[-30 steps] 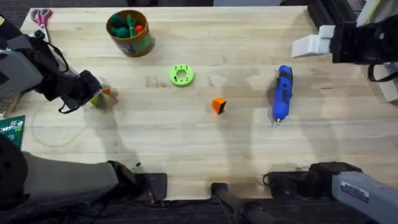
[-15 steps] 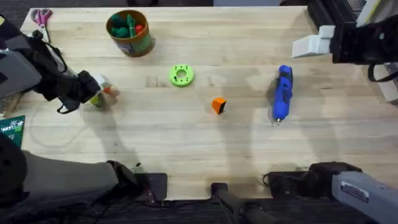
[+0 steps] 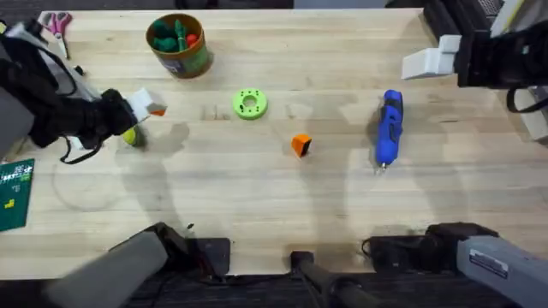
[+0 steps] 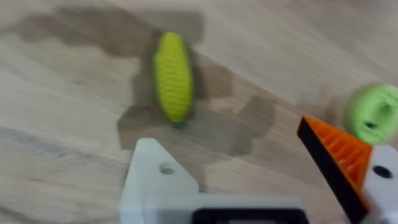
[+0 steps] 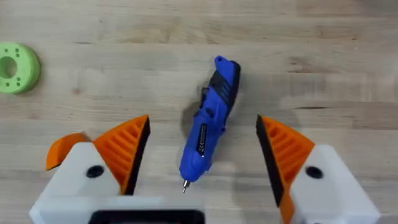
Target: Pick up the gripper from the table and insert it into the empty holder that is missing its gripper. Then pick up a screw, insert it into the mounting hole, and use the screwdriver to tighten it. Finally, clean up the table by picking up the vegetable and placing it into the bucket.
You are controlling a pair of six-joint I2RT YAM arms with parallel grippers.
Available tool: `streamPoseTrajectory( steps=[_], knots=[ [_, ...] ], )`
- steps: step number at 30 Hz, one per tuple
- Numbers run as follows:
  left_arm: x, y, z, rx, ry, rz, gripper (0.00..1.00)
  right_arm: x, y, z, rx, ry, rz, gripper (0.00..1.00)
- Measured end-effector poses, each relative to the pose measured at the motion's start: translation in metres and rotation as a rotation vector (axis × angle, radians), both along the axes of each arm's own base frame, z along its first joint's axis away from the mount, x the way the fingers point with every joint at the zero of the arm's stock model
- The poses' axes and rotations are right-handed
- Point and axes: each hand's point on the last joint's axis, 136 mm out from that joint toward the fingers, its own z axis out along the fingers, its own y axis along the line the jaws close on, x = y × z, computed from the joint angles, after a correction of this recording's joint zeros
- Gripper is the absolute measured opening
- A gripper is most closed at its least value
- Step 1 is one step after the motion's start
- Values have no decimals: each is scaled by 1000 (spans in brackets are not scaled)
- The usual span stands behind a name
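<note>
1. Near the table's (image 3: 257, 197) left edge, the left hand (image 3: 141, 109) hangs just above the vegetable (image 3: 130, 136). Its fingers are spread wide and hold nothing. One finger carries an orange tip (image 4: 339, 155); the other is a bare white base, the empty holder (image 4: 155, 177).

2. The left wrist view shows the vegetable (image 4: 173, 76), a ribbed yellow oval, lying on the wood just beyond the bare finger and not between the two.

3. The gripper (image 3: 300, 145) lies loose near the table's middle, well apart from the left hand, between the green disc (image 3: 249, 103) and the screwdriver (image 3: 389, 128).

4. The step in hand looks like a move toward the loose gripper, as the task puts fitting the gripper first. To grasp the vegetable well, the hand should shift until the oval sits centred between the fingers, then close across its narrow width. With one finger bare, the hold may be slippery, so close slowly.

5. The bucket (image 3: 180, 47) stands at the far left and already holds some toy items; the carry there would be short.

6. The right hand (image 5: 202, 165) hovers over the screwdriver (image 5: 208, 134), wide open and empty, both orange tips in place.

7. A dark label runs along the screwdriver's body, but its writing is too small to read. No brand is legible anywhere.
</note>
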Motion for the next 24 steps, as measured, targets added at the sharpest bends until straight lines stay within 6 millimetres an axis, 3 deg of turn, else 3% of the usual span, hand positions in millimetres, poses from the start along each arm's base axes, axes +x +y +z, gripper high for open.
streamPoseTrajectory(
  steps=[8,13,17,24],
  knots=[
    [1,-79,88,-12,-330,-276,985,0,0,0,0,0,0,993],
    [-15,-124,136,-36,-523,-413,985,0,0,0,0,0,0,993],
    [-31,-141,155,-112,-584,-404,985,0,0,0,0,0,0,993],
    [-46,-148,151,-177,-547,-372,985,0,0,0,0,0,0,993]
  ],
)
